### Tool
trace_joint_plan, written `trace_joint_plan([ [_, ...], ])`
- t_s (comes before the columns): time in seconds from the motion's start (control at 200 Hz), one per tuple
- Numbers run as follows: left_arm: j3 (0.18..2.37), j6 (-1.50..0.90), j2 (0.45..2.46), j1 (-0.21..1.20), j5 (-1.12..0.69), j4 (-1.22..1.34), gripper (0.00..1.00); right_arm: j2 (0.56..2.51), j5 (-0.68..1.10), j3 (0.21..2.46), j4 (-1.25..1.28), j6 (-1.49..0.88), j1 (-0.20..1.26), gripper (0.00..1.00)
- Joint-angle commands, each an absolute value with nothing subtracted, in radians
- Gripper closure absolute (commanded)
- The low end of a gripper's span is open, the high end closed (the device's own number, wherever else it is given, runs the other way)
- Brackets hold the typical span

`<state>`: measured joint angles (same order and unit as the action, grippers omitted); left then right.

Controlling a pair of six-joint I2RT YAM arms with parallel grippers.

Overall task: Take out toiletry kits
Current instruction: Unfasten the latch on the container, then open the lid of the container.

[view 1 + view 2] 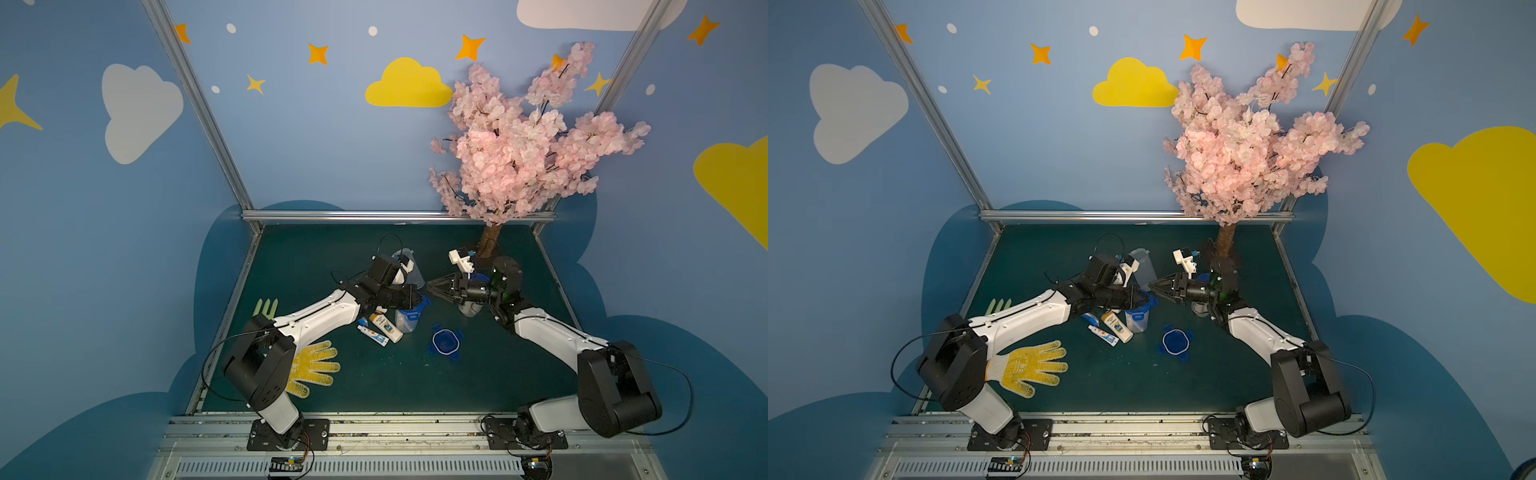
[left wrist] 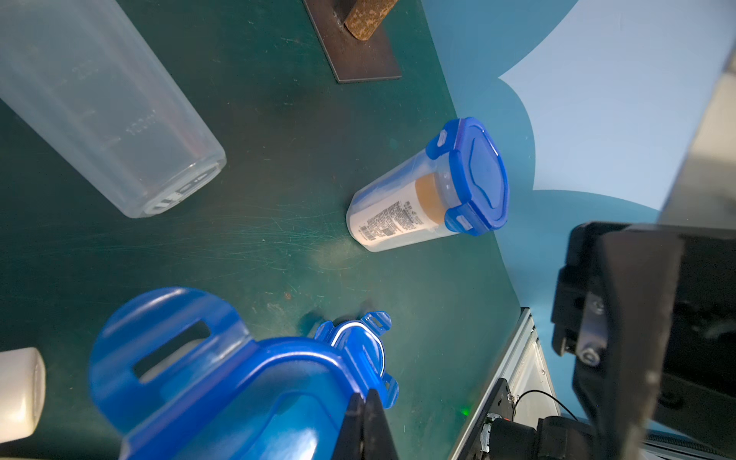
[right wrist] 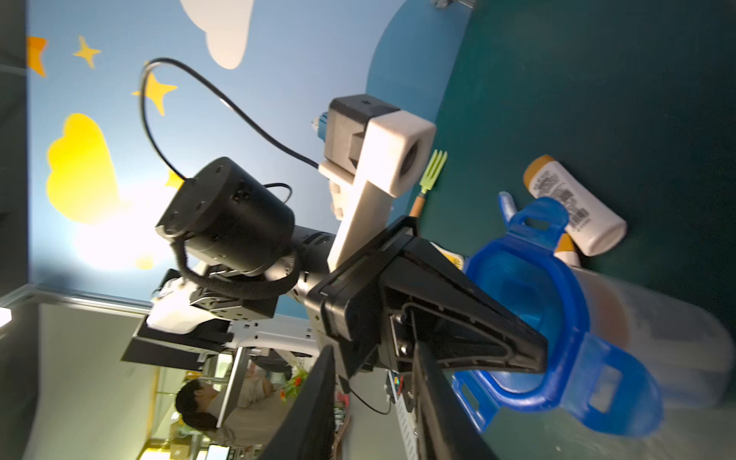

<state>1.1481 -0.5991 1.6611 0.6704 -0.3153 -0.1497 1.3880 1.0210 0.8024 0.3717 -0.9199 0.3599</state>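
Where the arms meet: a clear jar (image 1: 406, 324) stands upright on the counter (image 1: 374, 390), with its blue lid (image 3: 529, 294) on the mouth and the tabs swung outward.
Left gripper (image 2: 364, 418): closed fully on the rim of the blue lid.
Right gripper (image 1: 430, 286): fingers apart with nothing between them; the tips are just beside the lid, facing the left gripper.
Kit on the counter: a white bottle (image 1: 386, 329) with a yellow cap, a toothpaste tube (image 1: 373, 334) and a toothbrush (image 1: 363, 322) lie together just beside the jar, partly under the left arm.
Kit in storage: a closed jar (image 2: 402, 175) stands under the right arm, its lid clipped shut, with a second bottle (image 2: 390, 219) inside.
Contents of the gripped jar: too blurred to tell.
Tipped jar (image 2: 103, 99): lies on its side beyond the left wrist.
Loose lid (image 1: 444, 343): lies flat on the counter, apart from the jars.
Other items: a yellow glove (image 1: 313, 368) and a green fork (image 1: 266, 308) lie near the left arm; a pink tree (image 1: 519, 137) stands at the far edge.
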Motion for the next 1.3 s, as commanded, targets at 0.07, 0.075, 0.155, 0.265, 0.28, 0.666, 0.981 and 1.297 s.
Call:
trace_joint_plan([
  [0.07, 1.098, -0.569, 1.749, 0.668, -0.216, -0.553, 0.98, 1.333, 0.852, 0.938, -0.222, -0.541, 0.379, 0.63],
  [0.075, 1.1, -0.568, 1.748, 0.668, -0.215, -0.555, 0.98, 1.334, 0.85, 0.941, -0.232, -0.537, 0.379, 0.62],
  [0.155, 1.123, -0.564, 1.736, 0.67, -0.222, -0.563, 0.98, 1.355, 0.81, 0.975, -0.336, -0.481, 0.382, 0.6],
  [0.265, 1.143, -0.561, 1.718, 0.67, -0.222, -0.576, 0.98, 1.385, 0.795, 0.963, -0.35, -0.472, 0.383, 0.57],
  [0.28, 1.145, -0.561, 1.715, 0.67, -0.222, -0.577, 0.98, 1.389, 0.793, 0.961, -0.348, -0.472, 0.385, 0.57],
  [0.666, 1.158, -0.557, 1.72, 0.67, -0.227, -0.574, 0.98, 1.528, 0.815, 0.995, -0.294, -0.476, 0.402, 0.54],
  [0.981, 1.155, -0.555, 1.73, 0.67, -0.226, -0.57, 0.98, 1.586, 0.94, 0.97, -0.092, -0.584, 0.405, 0.62],
  [1.297, 1.155, -0.555, 1.738, 0.67, -0.227, -0.566, 0.98, 1.548, 0.922, 0.933, -0.053, -0.608, 0.391, 0.85],
])
